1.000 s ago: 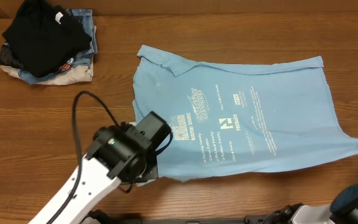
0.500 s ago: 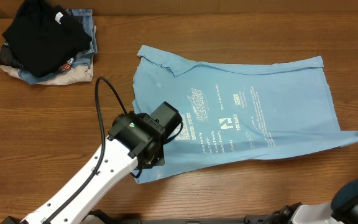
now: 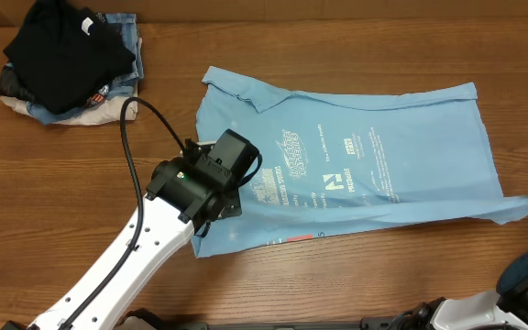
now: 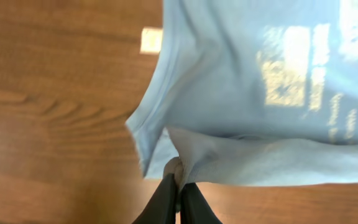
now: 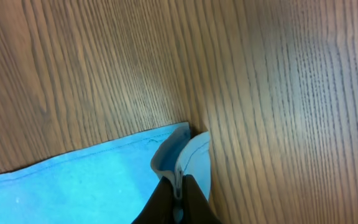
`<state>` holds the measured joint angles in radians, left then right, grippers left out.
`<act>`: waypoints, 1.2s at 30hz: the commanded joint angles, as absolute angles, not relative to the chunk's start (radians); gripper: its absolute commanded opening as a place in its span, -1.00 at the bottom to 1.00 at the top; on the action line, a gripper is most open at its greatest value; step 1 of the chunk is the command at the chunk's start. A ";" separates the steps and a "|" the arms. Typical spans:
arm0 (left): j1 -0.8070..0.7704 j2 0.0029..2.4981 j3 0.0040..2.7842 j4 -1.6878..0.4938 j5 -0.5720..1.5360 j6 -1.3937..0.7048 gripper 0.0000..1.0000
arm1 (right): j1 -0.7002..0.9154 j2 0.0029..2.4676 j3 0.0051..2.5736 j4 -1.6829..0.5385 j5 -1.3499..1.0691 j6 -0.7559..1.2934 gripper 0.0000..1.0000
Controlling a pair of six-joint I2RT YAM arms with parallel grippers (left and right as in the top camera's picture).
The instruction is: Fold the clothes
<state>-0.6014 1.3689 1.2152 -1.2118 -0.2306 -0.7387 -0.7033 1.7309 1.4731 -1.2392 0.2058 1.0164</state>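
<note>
One T-shirt point(image 3: 383, 119): sky-blue, spread lettering-up across the middle and right of the desk point(image 3: 337, 37), with its near edge raised off the wood.
Left hand point(image 4: 179, 186): pressed together on the shirt's near left corner, with the hem bunched between my fingers.
Right hand point(image 5: 178, 183): pinching the near right corner, where the cloth doubles over just above bare wood.
Done so far: by my reckoning, only the start of the first fold. Both near corners are gripped and the edge is lifted.
Left to do: carry that edge across to the far side, lay it flat, then fold again into a compact stack.
Far-left corner: a black garment point(image 3: 62, 50) lies on top of folded denim and beige clothes point(image 3: 122, 101), well apart from my shirt.
</note>
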 commanded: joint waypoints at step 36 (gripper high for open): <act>-0.459 1.518 1.211 -1.009 -0.377 -0.631 -0.61 | -0.616 1.856 1.492 -1.113 0.242 1.011 -0.81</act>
<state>-0.4862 1.5116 1.2152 -1.0176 -0.3454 -0.6559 -0.6147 1.8565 1.4731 -1.1191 0.2184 1.0164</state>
